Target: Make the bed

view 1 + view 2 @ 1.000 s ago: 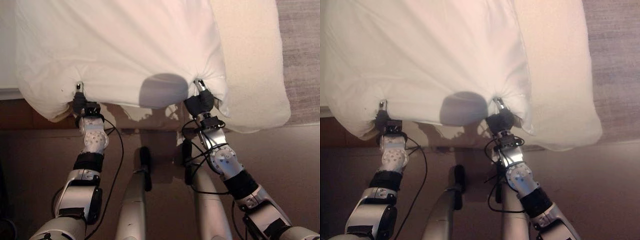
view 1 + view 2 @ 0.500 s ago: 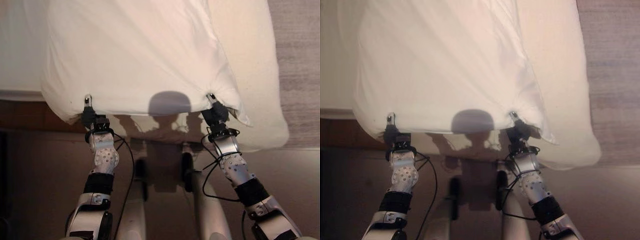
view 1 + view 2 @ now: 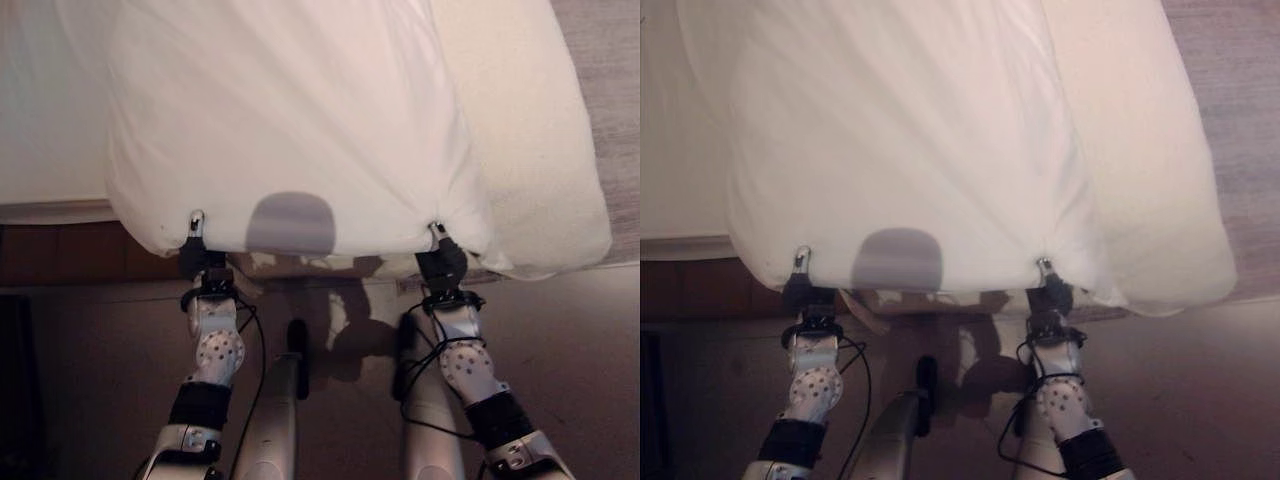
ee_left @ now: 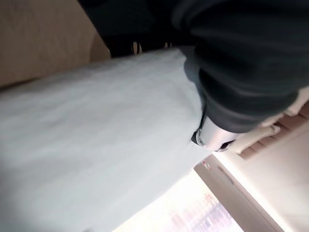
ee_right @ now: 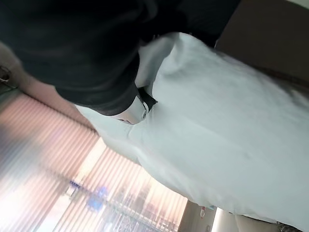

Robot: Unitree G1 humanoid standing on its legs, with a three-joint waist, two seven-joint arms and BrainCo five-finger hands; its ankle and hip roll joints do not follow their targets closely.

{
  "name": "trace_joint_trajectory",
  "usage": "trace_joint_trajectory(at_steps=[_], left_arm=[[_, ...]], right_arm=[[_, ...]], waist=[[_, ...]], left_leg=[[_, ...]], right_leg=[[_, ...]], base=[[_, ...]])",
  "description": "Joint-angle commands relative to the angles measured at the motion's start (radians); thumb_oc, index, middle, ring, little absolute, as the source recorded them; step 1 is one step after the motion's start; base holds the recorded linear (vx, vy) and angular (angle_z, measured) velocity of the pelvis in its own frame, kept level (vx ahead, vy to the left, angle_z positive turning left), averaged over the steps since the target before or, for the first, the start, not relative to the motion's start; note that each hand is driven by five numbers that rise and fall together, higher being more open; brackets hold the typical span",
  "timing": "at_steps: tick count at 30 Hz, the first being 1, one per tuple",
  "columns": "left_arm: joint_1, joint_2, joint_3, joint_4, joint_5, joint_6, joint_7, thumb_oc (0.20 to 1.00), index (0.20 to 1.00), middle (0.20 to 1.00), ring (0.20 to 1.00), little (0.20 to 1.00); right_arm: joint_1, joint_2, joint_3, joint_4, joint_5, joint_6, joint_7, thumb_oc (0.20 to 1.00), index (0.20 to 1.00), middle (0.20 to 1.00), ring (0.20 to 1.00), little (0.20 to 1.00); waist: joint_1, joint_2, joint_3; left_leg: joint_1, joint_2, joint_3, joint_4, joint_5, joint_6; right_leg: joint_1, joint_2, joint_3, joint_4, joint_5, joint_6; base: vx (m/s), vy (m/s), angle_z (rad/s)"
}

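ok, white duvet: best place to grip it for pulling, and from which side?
Grip the white duvet along its near hem, one hand near each corner, coming from the foot side. Left hand and right hand pinch there; the hem between them lies straight.

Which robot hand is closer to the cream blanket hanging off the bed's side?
Right. The right robot hand grips the white duvet beside the cream blanket; the left robot hand holds the near left corner.

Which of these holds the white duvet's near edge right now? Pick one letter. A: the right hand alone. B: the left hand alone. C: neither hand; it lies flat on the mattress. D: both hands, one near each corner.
D: the left hand and the right hand each pinch the near edge of the white duvet, one by each corner.
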Motion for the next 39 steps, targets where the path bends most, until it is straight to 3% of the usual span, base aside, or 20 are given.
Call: trace_joint_trajectory(at_steps=[1,4,8,10,13,15,16,18,20,22,25,28,30,31,32,33,34,35,37,39], left_arm=[[0.033,0.080,0.110,-0.105,0.038,-0.043,-0.013,0.200,0.200,0.200,0.200,0.200],[0.051,0.056,0.068,-0.123,0.049,-0.027,-0.012,0.200,0.200,0.200,0.200,0.200],[0.070,-0.004,0.034,-0.107,0.042,-0.028,0.002,0.200,0.200,0.200,0.200,0.200],[0.075,-0.040,0.009,-0.092,0.020,-0.029,0.004,0.200,0.200,0.200,0.200,0.200],[0.073,-0.057,-0.010,-0.092,0.016,-0.031,0.010,0.200,0.200,0.200,0.200,0.200],[0.073,-0.060,-0.015,-0.090,0.023,-0.028,0.016,0.200,0.200,0.200,0.200,0.200],[0.073,-0.056,-0.010,-0.098,0.028,-0.024,0.012,0.200,0.200,0.200,0.200,0.200],[0.074,-0.047,-0.005,-0.110,0.037,-0.031,0.021,0.200,0.200,0.200,0.200,0.200],[0.071,-0.031,0.003,-0.118,0.060,-0.038,0.040,0.200,0.200,0.200,0.200,0.200],[0.076,-0.020,0.015,-0.117,0.062,-0.035,0.031,0.200,0.200,0.200,0.200,0.200],[0.080,-0.009,0.041,-0.104,0.026,-0.043,0.021,0.200,0.200,0.200,0.200,0.200],[0.061,0.005,0.032,-0.071,0.005,-0.051,0.028,0.200,0.200,0.200,0.200,0.200],[0.026,0.020,-0.001,-0.054,0.001,-0.056,0.044,0.200,0.200,0.200,0.200,0.200],[0.007,0.012,-0.022,0.007,-0.007,-0.046,0.041,0.200,0.200,0.200,0.200,0.200],[0.005,0.013,-0.022,0.008,-0.008,-0.047,0.040,0.200,0.200,0.200,0.200,0.200],[0.007,0.003,-0.033,0.031,-0.049,-0.052,0.026,0.200,0.200,0.200,0.200,0.200],[0.027,0.013,-0.032,0.035,-0.034,-0.040,0.017,0.200,0.200,0.200,0.200,0.200],[0.051,0.027,-0.034,0.028,0.003,-0.017,0.005,0.200,0.200,0.200,0.200,0.200],[0.061,0.033,-0.029,0.026,0.006,-0.013,0.003,0.200,0.200,0.200,0.200,0.200],[0.063,0.034,-0.021,0.026,0.028,-0.004,0.003,0.200,0.200,0.200,0.200,0.200]], right_arm=[[0.069,-0.054,-0.084,-0.026,0.003,-0.065,0.052,0.200,0.200,0.200,0.200,0.200],[0.099,-0.070,-0.085,-0.025,0.002,-0.073,0.060,0.200,0.200,0.200,0.200,0.200],[0.122,-0.089,-0.095,0.006,-0.005,-0.057,0.052,0.200,0.200,0.200,0.200,0.200],[0.107,-0.104,-0.103,0.032,0.009,-0.053,0.056,0.200,0.200,0.200,0.200,0.200],[0.087,-0.113,-0.098,0.048,0.025,-0.046,0.066,0.200,0.200,0.200,0.200,0.200],[0.082,-0.115,-0.098,0.051,0.041,-0.047,0.074,0.200,0.200,0.200,0.200,0.200],[0.071,-0.120,-0.105,0.054,0.055,-0.051,0.091,0.200,0.200,0.200,0.200,0.200],[0.073,-0.125,-0.105,0.057,0.049,-0.052,0.097,0.200,0.200,0.200,0.200,0.200],[0.076,-0.124,-0.107,0.063,0.045,-0.057,0.092,0.200,0.200,0.200,0.200,0.200],[0.075,-0.118,-0.115,0.077,0.051,-0.066,0.096,0.200,0.200,0.200,0.200,0.200],[0.075,-0.104,-0.120,0.082,0.069,-0.077,0.102,0.200,0.200,0.200,0.200,0.200],[0.080,-0.093,-0.123,0.067,0.084,-0.082,0.102,0.200,0.200,0.200,0.200,0.200],[0.084,-0.073,-0.137,0.057,0.100,-0.095,0.106,0.200,0.200,0.200,0.200,0.200],[0.109,-0.067,-0.154,0.048,0.095,-0.095,0.104,0.200,0.200,0.200,0.200,0.200],[0.109,-0.067,-0.155,0.047,0.094,-0.095,0.104,0.200,0.200,0.200,0.200,0.200],[0.112,-0.061,-0.150,0.050,0.089,-0.091,0.101,0.200,0.200,0.200,0.200,0.200],[0.106,-0.054,-0.151,0.060,0.081,-0.084,0.107,0.200,0.200,0.200,0.200,0.200],[0.112,-0.051,-0.141,0.081,0.065,-0.068,0.113,0.200,0.200,0.200,0.200,0.200],[0.116,-0.047,-0.136,0.084,0.069,-0.069,0.113,0.200,0.200,0.200,0.200,0.200],[0.123,-0.050,-0.136,0.095,0.050,-0.067,0.107,0.200,0.200,0.200,0.200,0.200]], waist=[[-0.015,-0.045,-0.094],[-0.027,-0.028,-0.103],[-0.031,0.019,-0.118],[-0.030,0.033,-0.108],[-0.018,0.034,-0.101],[-0.026,0.032,-0.106],[-0.032,0.012,-0.116],[-0.027,0.010,-0.125],[-0.017,0.012,-0.119],[-0.003,0.021,-0.113],[0.018,0.028,-0.119],[0.018,0.043,-0.116],[0.004,0.028,-0.110],[-0.020,0.029,-0.110],[-0.021,0.029,-0.112],[-0.025,0.032,-0.118],[-0.017,0.030,-0.126],[-0.003,0.027,-0.134],[-0.019,0.019,-0.138],[-0.030,0.014,-0.141]], left_leg=[[0.065,-0.076,-0.023,-0.161,0.036,-0.024],[0.092,-0.115,-0.037,-0.200,0.058,-0.008],[0.063,-0.124,-0.036,-0.155,0.051,-0.015],[0.028,-0.130,-0.030,-0.057,0.049,-0.056],[0.014,-0.149,-0.070,-0.035,0.043,-0.072],[0.017,-0.118,-0.059,-0.043,0.041,-0.066],[0.012,-0.012,-0.083,-0.065,0.066,-0.061],[0.036,0.052,-0.125,-0.152,0.113,-0.063],[0.059,0.132,-0.174,-0.241,0.192,-0.090],[0.081,0.181,-0.203,-0.316,0.257,-0.121],[0.093,0.239,-0.235,-0.434,0.285,-0.156],[0.095,0.222,-0.192,-0.394,0.254,-0.158],[0.028,0.164,-0.162,-0.229,0.166,-0.142],[-0.031,0.067,-0.132,-0.052,0.083,-0.121],[-0.037,0.065,-0.132,-0.048,0.084,-0.119],[-0.029,0.037,-0.118,-0.042,0.056,-0.096],[-0.024,0.030,-0.079,-0.019,0.028,-0.087],[-0.011,0.037,-0.043,-0.019,0.007,-0.070],[0.031,0.027,-0.016,-0.077,0.016,-0.055],[0.081,-0.003,0.015,-0.137,0.030,-0.048]], right_leg=[[0.034,0.100,-0.084,-0.142,0.097,0.038],[0.037,0.194,0.004,-0.086,0.060,0.006],[0.080,0.159,0.027,-0.155,0.062,-0.020],[0.115,0.133,0.019,-0.190,0.069,-0.018],[0.113,0.128,0.023,-0.183,0.075,-0.021],[0.108,0.119,0.024,-0.180,0.073,-0.021],[0.100,0.091,0.041,-0.182,0.064,-0.022],[0.075,0.083,0.035,-0.164,0.051,-0.024],[0.053,0.077,0.034,-0.105,0.021,-0.028],[0.046,0.074,0.034,-0.055,-0.002,-0.025],[0.039,0.063,0.055,-0.011,-0.032,0.000],[0.026,0.006,0.083,-0.014,-0.011,0.044],[0.068,-0.080,0.096,-0.088,0.051,0.083],[0.144,-0.189,0.126,-0.207,0.171,0.109],[0.143,-0.191,0.125,-0.213,0.177,0.111],[0.160,-0.237,0.118,-0.263,0.228,0.108],[0.167,-0.281,0.057,-0.331,0.305,0.103],[0.186,-0.292,-0.037,-0.374,0.308,0.103],[0.185,-0.204,-0.055,-0.330,0.201,0.071],[0.168,-0.114,-0.073,-0.294,0.147,0.060]], base=[[-0.05,0.098,-0.09],[-0.01,0.033,-0.07],[-0.02,-0.025,0.19],[-0.04,-0.093,0.08],[-0.03,-0.020,0.08],[-0.01,-0.006,-0.03],[0.01,0.013,0.28],[0.02,0.044,0.32],[0.03,0.117,0.10],[0.07,0.243,0.05],[0.08,0.358,0.05],[0.01,0.572,-0.29],[0.02,0.699,-0.19],[0.08,0.646,0.29],[0.12,0.754,0.61],[0.11,0.601,0.81],[0.15,0.802,0.76],[0.09,0.712,0.08],[0.03,0.551,-0.94],[0.02,0.438,-0.98]])
